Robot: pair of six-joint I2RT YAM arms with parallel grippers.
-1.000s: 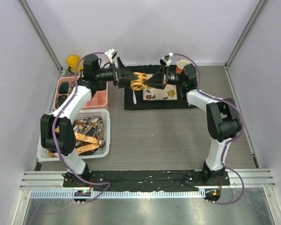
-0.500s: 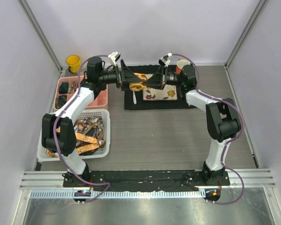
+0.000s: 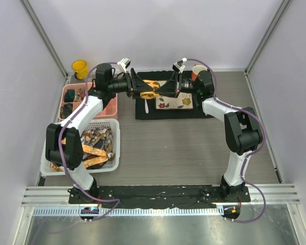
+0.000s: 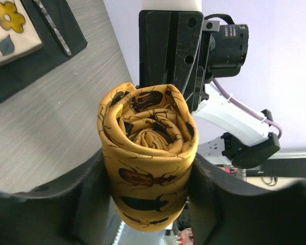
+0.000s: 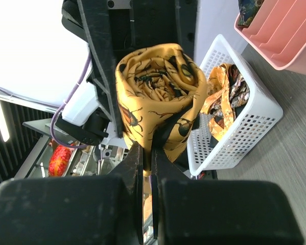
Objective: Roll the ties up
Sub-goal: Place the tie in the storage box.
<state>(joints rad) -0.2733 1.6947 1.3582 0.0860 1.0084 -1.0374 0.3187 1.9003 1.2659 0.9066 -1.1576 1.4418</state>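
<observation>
The rolled tie [image 4: 147, 153] is held in the air above the black mat [image 3: 142, 111] at the far side of the tabletop [image 3: 188, 148]. The left end effector [image 4: 146, 171] is clamped across its sides. The right end effector [image 5: 147, 155] faces it with fingers nearly together at the roll's edge; they nip fabric. The likely risk is the coil springing loose. If either grip eases before the roll is set down or tucked, the slippery layers could unwind or telescope out and drop clear of the pink tray [image 3: 111, 106].
</observation>
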